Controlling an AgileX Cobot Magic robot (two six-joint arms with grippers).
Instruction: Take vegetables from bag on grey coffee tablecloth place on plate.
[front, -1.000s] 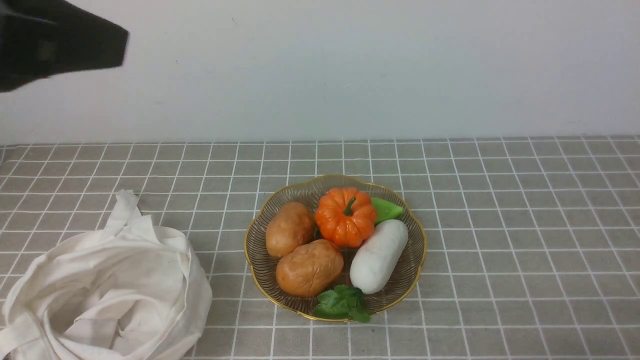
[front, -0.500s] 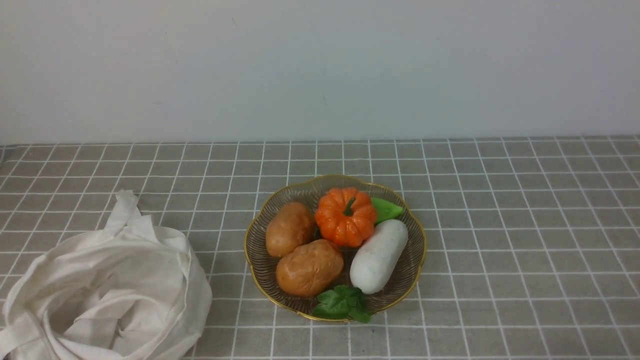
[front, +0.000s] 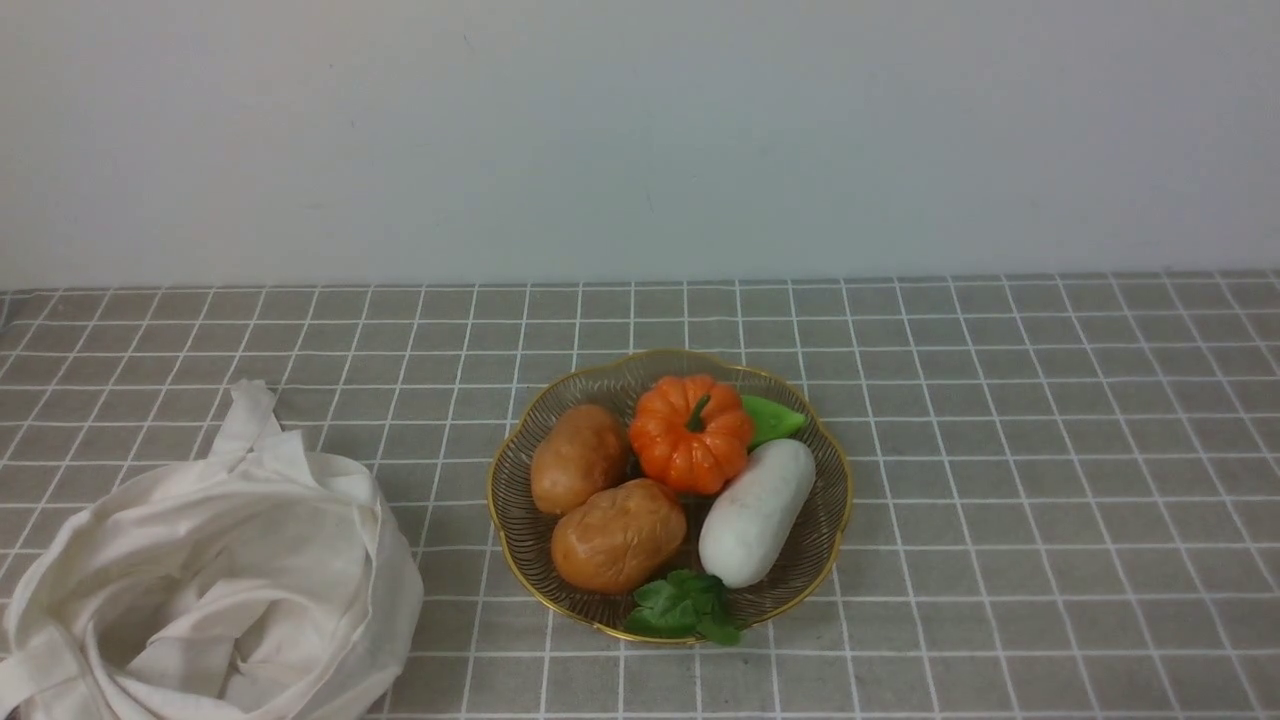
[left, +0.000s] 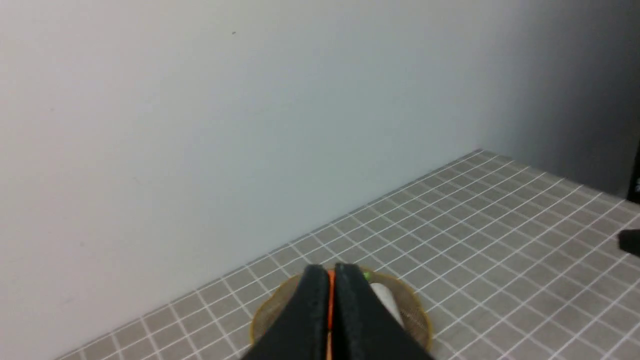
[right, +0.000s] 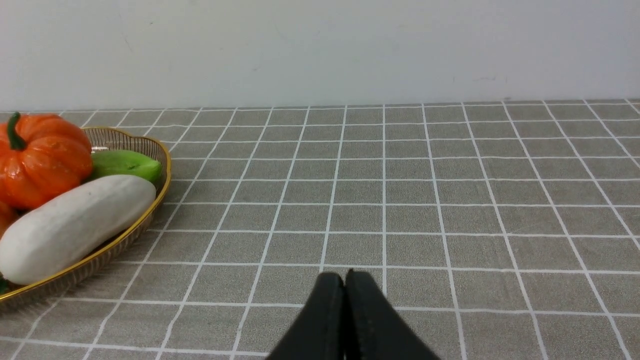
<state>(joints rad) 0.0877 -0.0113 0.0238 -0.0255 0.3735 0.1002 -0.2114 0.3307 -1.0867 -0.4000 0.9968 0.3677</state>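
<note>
From the front, neither of my arms is visible. The pumpkin (front: 691, 433) sits in the far part of the plate (front: 824, 540), which stands on the tablecloth (front: 1050, 480) near the middle. In the plate I also see two potatoes (front: 600, 500) on the left side, a white radish (front: 756, 511) on the right side, a green cucumber (front: 772, 418) just behind the radish, and some green leaves (front: 685, 606) at the near edge. The bag (front: 210, 580) lies crumpled at the near left, apart from the plate. In my left wrist view, my left gripper (left: 331, 272) has its two fingers pressed together and holds nothing; it is held high up, short of the plate (left: 417, 312), and a thin strip of orange shows between the fingers. In my right wrist view, my right gripper (right: 345, 276) is also pressed together and empty, low over the tablecloth (right: 450, 190), to the right of the plate (right: 161, 159), where the pumpkin (right: 42, 160), the cucumber (right: 127, 164) and the radish (right: 70, 225) are visible.
</note>
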